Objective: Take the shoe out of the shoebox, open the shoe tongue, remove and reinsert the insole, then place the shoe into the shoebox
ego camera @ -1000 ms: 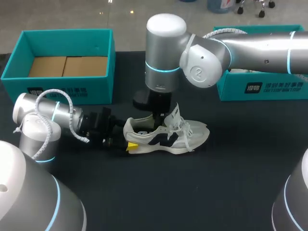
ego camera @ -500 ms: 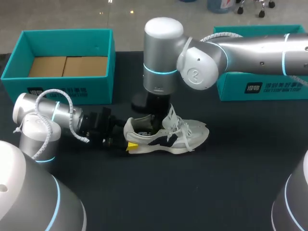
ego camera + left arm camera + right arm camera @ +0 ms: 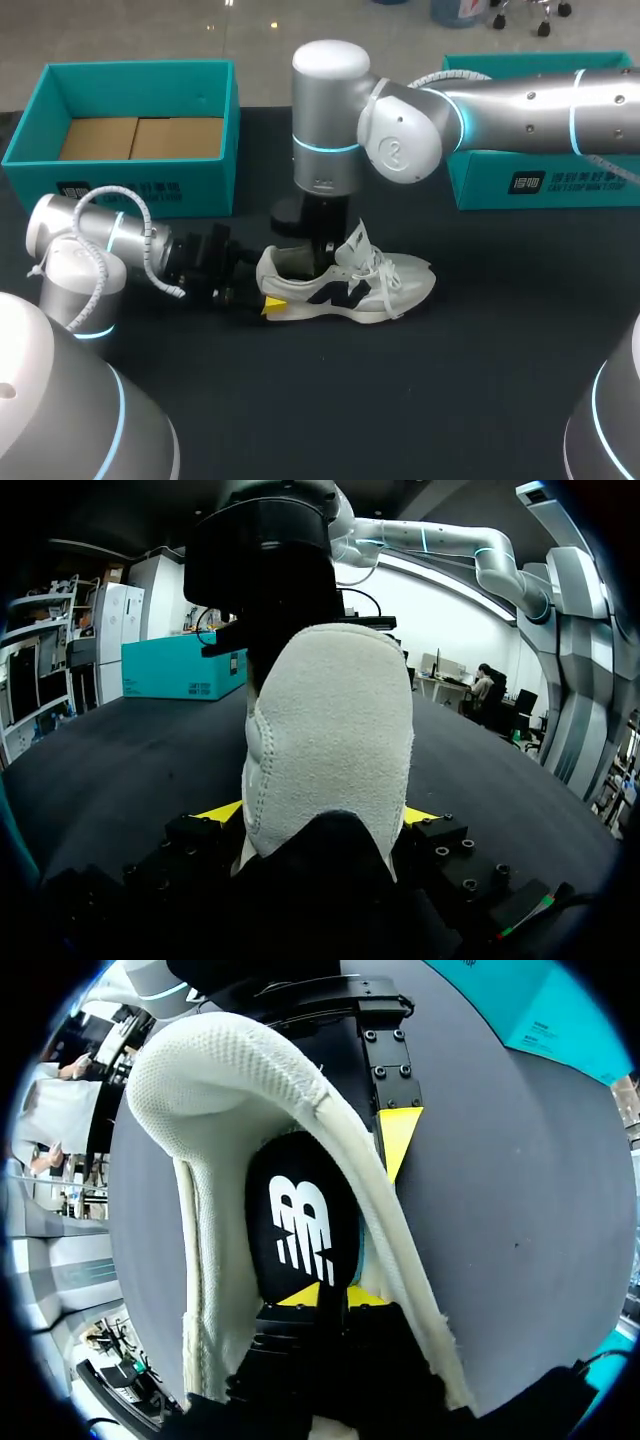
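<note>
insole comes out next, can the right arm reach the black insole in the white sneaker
Likely yes: the right claw sits inside the open collar of the white sneaker, at the black insole; the left claw steadies the heel.

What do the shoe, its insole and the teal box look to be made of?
The shoe looks like off-white mesh fabric with a suede-like heel, going by the woven dimples and fuzzy nap. Its insole seems smooth black cloth, core unseen. The teal box is likely cardboard: matte walls, brown flaps inside.
</note>
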Controlling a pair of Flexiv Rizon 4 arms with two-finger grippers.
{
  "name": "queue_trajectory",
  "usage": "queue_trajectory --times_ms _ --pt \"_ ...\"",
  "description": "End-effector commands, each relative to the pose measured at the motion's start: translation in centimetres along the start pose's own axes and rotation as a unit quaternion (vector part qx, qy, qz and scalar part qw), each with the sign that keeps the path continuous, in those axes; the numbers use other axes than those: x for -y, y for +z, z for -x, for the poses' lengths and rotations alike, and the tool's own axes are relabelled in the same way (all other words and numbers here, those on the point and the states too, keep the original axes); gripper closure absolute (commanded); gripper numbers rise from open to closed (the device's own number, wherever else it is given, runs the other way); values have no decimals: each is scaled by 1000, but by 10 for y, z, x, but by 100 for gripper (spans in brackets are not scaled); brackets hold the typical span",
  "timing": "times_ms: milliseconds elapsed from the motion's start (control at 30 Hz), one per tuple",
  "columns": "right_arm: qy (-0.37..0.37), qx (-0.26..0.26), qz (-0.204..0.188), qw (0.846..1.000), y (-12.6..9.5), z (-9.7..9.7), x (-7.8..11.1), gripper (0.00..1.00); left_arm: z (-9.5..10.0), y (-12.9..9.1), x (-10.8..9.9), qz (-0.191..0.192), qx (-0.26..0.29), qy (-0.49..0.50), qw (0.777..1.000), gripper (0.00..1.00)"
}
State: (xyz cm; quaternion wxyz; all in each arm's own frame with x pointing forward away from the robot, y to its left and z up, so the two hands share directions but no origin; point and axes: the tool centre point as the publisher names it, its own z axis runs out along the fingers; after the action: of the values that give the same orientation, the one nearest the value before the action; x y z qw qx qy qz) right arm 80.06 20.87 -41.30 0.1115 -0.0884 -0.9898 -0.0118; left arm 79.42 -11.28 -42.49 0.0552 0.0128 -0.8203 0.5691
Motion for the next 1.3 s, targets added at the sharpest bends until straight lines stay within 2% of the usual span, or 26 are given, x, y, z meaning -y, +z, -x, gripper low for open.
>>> queue_trajectory --times_ms 33,367,467,833,1100,1300 --pt "4 -9 3 1000 12 -3 3 100 2 1 -3 1 1 -1 1000 100" --pt "2 -27 57 998 -20 1 16 100 2 1 -3 1 1 -1 1000 100" --pt "-1 -24 63 998 -29 1 18 100 2 1 -3 1 1 -1 1000 100" --pt "-5 -16 91 996 -46 0 21 100 2 1 -3 1 1 -1 1000 100" --pt "3 -10 95 995 -53 4 28 100 2 1 -3 1 1 -1 1000 100" --pt "-17 -11 133 991 -63 2 14 100 2 1 -3 1 1 -1 1000 100"
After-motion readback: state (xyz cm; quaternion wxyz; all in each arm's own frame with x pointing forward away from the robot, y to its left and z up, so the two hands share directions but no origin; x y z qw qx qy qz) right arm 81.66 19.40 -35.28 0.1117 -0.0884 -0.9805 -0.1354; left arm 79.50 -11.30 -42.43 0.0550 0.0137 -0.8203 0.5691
